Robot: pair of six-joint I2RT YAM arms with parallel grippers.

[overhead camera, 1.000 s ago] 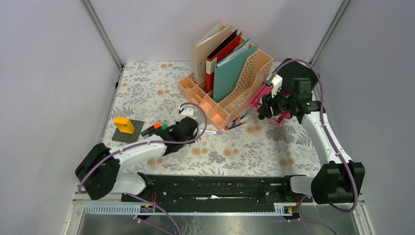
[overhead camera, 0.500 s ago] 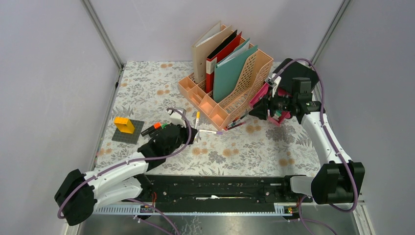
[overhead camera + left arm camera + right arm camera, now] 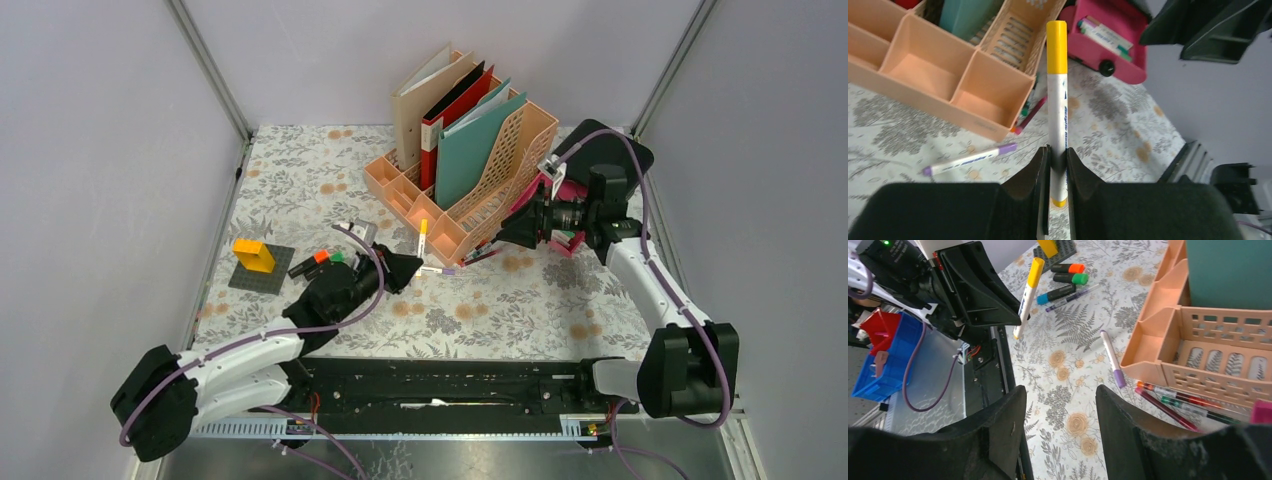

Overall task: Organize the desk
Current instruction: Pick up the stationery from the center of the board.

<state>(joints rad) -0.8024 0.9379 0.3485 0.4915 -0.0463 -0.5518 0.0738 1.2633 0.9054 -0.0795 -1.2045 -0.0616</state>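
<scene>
Left gripper (image 3: pixel 1054 161) fingers are narrow, pinching the yellow-capped marker (image 3: pixel 1057 100) near its tail end. Most of the barrel sticks out past the jaws, cap end leading. In the wrist view the tip is to the right of the front cubbies of the file rack (image 3: pixel 983 95), upper left of frame.

My read: the step is dropping it into a cubby.
- Long overhang, so go slow.
- Get the cap between the right gripper's fingers.
- Release only once the right gripper has closed on the marker.

Purple marker (image 3: pixel 970 159) lies on the desk (image 3: pixel 300 180), lower left of the wrist frame, just below the path.

Right gripper (image 3: pixel 1060 405) is wide and empty, hovering by the pens (image 3: pixel 1178 400) at the rack's right side. Bring the arms together.
</scene>
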